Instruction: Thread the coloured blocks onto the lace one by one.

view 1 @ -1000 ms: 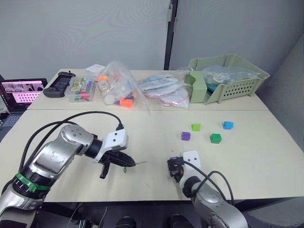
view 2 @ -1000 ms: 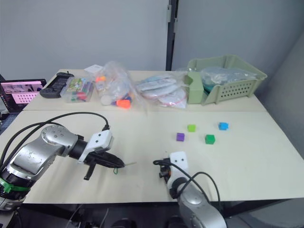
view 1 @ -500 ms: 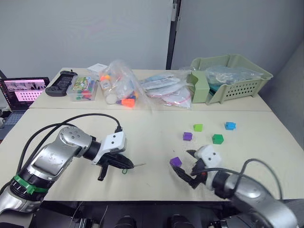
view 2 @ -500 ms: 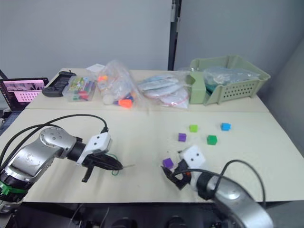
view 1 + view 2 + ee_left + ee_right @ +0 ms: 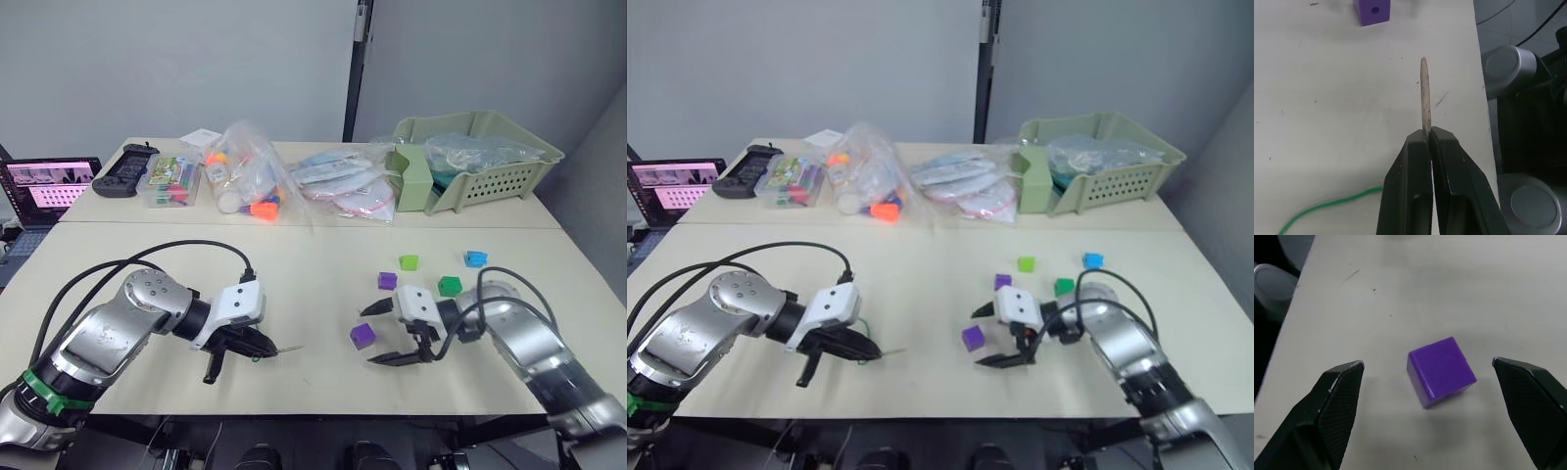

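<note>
Purple block (image 5: 1441, 370) sits squarely between the spread fingers of my right pincer (image 5: 394, 332), which is wide open and holds nothing, one finger well off each side of the cube and neither touching it. It rests flat on the table (image 5: 323, 264), turned a little askew to my fingers, so I judge they would meet its corners rather than its faces unless I rotate the wrist first. It looks like hard, smooth plastic, light and rigid; I would expect it to skate or twist away if one finger arrives ahead of the other, so the hold belongs on two opposite plain faces, low and centred, leaving the holed faces clear. From the left wrist I can see a hole in the face turned toward my left pincer (image 5: 1429, 135), which is closed tight on the lace (image 5: 1332, 209) right at the base of its stiff pale tip (image 5: 1424, 93); the tip sticks straight out ahead of those fingers while the soft green cord trails limp behind them. The other blocks (image 5: 450, 285) lie in a loose group beyond my right pincer, untouched.
</note>
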`<state>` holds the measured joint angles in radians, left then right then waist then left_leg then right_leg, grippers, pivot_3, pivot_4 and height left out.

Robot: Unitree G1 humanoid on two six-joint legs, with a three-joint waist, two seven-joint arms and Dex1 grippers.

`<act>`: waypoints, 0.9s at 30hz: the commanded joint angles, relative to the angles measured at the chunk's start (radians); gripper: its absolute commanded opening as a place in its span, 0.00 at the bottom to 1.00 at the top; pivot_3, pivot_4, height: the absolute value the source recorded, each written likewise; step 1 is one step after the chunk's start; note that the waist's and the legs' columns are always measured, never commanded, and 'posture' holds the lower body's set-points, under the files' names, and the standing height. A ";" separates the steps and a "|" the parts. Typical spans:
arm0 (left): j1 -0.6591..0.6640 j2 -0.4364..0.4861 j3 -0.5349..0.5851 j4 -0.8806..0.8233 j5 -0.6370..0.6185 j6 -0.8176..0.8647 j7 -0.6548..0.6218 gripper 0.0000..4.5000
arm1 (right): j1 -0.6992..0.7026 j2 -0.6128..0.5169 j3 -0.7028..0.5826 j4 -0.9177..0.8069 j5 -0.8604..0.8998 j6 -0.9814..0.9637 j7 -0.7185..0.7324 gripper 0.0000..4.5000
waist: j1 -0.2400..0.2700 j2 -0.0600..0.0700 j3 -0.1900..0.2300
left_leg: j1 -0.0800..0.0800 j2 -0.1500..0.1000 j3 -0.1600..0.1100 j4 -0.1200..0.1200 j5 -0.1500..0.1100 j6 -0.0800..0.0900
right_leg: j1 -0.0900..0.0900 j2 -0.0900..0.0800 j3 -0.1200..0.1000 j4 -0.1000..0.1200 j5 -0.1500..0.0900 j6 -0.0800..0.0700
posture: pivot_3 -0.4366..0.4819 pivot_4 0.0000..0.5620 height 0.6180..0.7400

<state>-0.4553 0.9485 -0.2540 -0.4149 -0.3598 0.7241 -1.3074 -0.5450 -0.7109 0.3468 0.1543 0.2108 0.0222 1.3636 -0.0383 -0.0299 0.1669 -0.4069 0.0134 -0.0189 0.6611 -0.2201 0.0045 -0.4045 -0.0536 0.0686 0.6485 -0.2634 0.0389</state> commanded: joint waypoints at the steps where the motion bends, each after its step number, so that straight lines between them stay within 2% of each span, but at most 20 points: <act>1: 0.001 0.015 0.018 -0.045 -0.015 0.022 0.021 0.00 | -0.032 0.023 -0.005 0.063 -0.016 -0.068 0.045 0.99 | 0.004 0.000 0.000 | 0.000 0.000 -0.001 0.000 0.000 0.000 | 0.000 0.000 0.000 0.000 0.000 0.000 | 0.48 0.27 1.00; 2: 0.001 0.016 0.018 -0.050 -0.015 0.028 0.025 0.00 | -0.037 0.031 -0.006 0.077 -0.020 -0.078 0.052 0.99 | 0.005 0.000 0.000 | 0.000 0.000 -0.001 0.000 0.000 0.000 | 0.000 0.000 0.000 0.000 0.000 0.000 | 0.48 0.27 1.00; 5: 0.001 0.018 0.014 -0.081 -0.019 0.055 0.043 0.00 | -0.043 0.058 -0.005 0.108 -0.035 -0.093 0.058 0.81 | 0.005 0.000 0.000 | 0.000 0.000 -0.002 0.000 0.000 0.000 | 0.000 -0.001 0.000 0.000 0.000 0.000 | 0.48 0.27 1.00; 12: -0.016 0.012 -0.010 -0.102 -0.002 0.072 0.069 0.00 | 0.001 0.083 -0.042 0.078 -0.032 -0.037 0.008 0.27 | 0.005 0.000 0.000 | 0.001 0.000 -0.003 0.000 0.000 0.000 | 0.000 -0.001 0.000 0.001 0.000 0.000 | 0.48 0.27 1.00; 17: -0.051 0.012 -0.077 -0.090 0.077 0.066 0.111 0.00 | 0.082 0.084 -0.073 -0.112 -0.022 0.136 -0.112 0.26 | 0.011 0.000 0.000 | 0.001 0.000 -0.004 0.000 0.000 0.000 | 0.000 -0.001 0.000 0.002 0.000 0.000 | 0.48 0.27 1.00; 22: -0.121 -0.017 -0.183 -0.084 0.170 0.062 0.148 0.00 | 0.173 0.127 -0.074 -0.406 0.016 0.423 -0.277 0.26 | 0.018 0.000 0.000 | 0.001 -0.001 -0.004 0.000 0.000 0.000 | -0.001 0.000 0.000 0.003 0.000 0.000 | 0.48 0.27 1.00; 27: -0.178 -0.035 -0.249 -0.069 0.233 0.028 0.136 0.00 | 0.207 0.152 -0.039 -0.483 0.003 0.521 -0.346 0.26 | 0.024 0.000 0.000 | 0.001 -0.002 -0.002 0.001 0.000 0.000 | 0.000 0.000 0.000 0.002 0.000 0.000 | 0.48 0.27 1.00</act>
<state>-0.6157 0.9099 -0.4992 -0.4815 -0.1506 0.7713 -1.1623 -0.3409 -0.5575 0.3058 -0.2986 0.2110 0.5218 1.0370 -0.0142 -0.0297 0.1670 -0.4065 0.0115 -0.0200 0.6618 -0.2200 0.0043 -0.4047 -0.0537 0.0684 0.6505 -0.2633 0.0388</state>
